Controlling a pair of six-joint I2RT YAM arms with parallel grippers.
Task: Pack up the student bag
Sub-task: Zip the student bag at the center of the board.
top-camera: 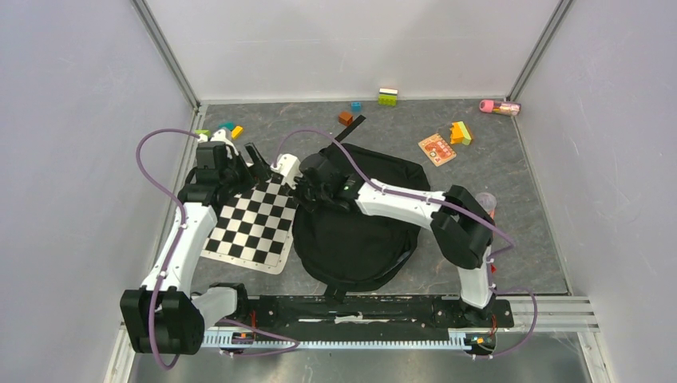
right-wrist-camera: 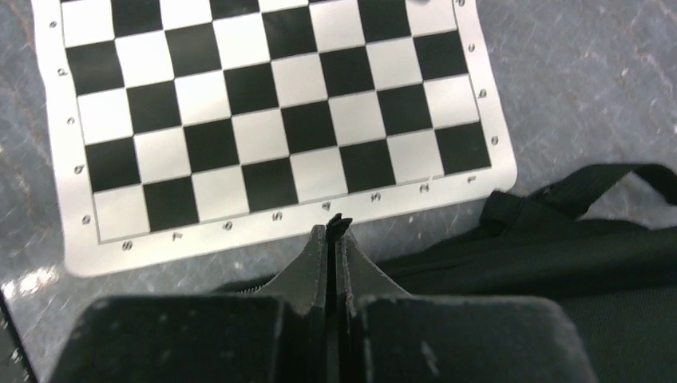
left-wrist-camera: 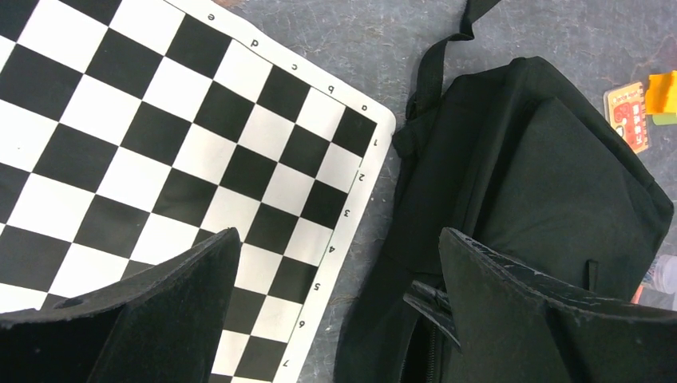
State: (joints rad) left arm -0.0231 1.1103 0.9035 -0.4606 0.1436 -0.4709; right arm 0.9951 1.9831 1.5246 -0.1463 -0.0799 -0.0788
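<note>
The student bag (top-camera: 359,239) is a big black backpack lying flat mid-table, also seen in the left wrist view (left-wrist-camera: 543,159) and the right wrist view (right-wrist-camera: 559,263). A black-and-white chessboard mat (top-camera: 251,223) lies flat to its left (left-wrist-camera: 160,136) (right-wrist-camera: 271,120). My right gripper (top-camera: 307,191) sits at the bag's left edge by the zipper, shut (right-wrist-camera: 337,223) on a thin black tab that pokes out between its tips. The left gripper (top-camera: 262,166) hovers open (left-wrist-camera: 337,231) over the gap between mat and bag, holding nothing.
Along the back lie a green-and-white block (top-camera: 388,96), a blue block (top-camera: 356,106), a brown block (top-camera: 345,118), an orange card (top-camera: 437,148), a yellow-orange block (top-camera: 461,133) and a pink tube (top-camera: 499,107). Small blocks (top-camera: 227,128) sit behind the left arm. Walls enclose three sides.
</note>
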